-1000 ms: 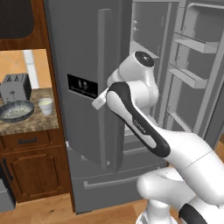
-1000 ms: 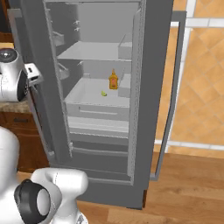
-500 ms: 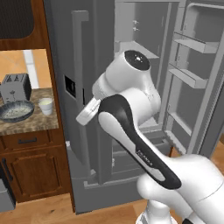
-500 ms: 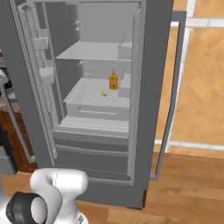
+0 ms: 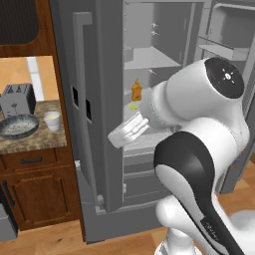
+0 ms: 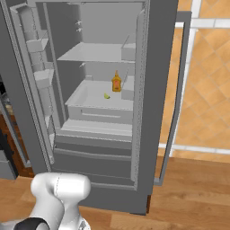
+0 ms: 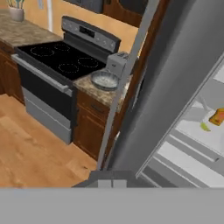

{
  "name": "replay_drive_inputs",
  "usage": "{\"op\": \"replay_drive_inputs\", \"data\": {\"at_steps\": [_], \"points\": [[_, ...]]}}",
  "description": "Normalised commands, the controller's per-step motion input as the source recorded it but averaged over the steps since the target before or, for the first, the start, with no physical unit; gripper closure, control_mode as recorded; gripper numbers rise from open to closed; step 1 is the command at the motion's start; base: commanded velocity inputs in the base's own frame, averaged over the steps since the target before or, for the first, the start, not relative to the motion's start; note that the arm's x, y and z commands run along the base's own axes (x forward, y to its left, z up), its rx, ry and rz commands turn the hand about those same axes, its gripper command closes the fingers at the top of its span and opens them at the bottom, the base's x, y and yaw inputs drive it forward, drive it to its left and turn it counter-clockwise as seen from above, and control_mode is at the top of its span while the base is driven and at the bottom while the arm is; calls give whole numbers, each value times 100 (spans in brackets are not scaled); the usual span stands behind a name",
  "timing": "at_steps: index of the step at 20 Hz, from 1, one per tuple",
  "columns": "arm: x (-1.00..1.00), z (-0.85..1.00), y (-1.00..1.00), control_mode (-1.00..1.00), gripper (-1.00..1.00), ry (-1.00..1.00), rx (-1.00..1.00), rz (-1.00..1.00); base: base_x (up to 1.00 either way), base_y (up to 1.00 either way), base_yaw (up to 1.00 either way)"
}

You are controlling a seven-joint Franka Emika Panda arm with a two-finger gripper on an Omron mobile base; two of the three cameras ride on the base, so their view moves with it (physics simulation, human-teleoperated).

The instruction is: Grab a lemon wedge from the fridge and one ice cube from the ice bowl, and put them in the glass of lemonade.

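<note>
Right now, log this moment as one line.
grey steel fridge: doors open | tiny pale yellow-green lemon wedge: on shelf beside orange-yellow bottle | gripper: in view, nothing picked

You have the fridge [image 6: 90, 54] open ahead; the lemon wedge [image 6: 107, 95] lies on its middle shelf, just left of the bottle [image 6: 117, 82]. Left of the fridge, the bench [image 5: 35, 142] carries the toaster [image 5: 17, 98] behind the ice bowl [image 5: 19, 126], with the glass of lemonade [image 5: 52, 120] to the bowl's right.
</note>
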Motion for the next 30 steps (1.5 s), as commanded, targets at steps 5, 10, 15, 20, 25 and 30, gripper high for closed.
{"op": "replay_drive_inputs", "data": {"at_steps": [5,10,15,20,25,30], "points": [[3,3,-100,-100,100,1,37,-31,0,0,0],[16,-21,-89,-100,-100,10,35,-41,0,0,0],[66,3,-100,-100,-100,28,39,-22,0,0,0],[98,2,-37,-100,-100,34,40,-3,0,0,0],[100,0,31,-100,-100,32,29,20,0,0,0],[100,-21,44,-100,-100,29,21,26,0,0,0]]}}
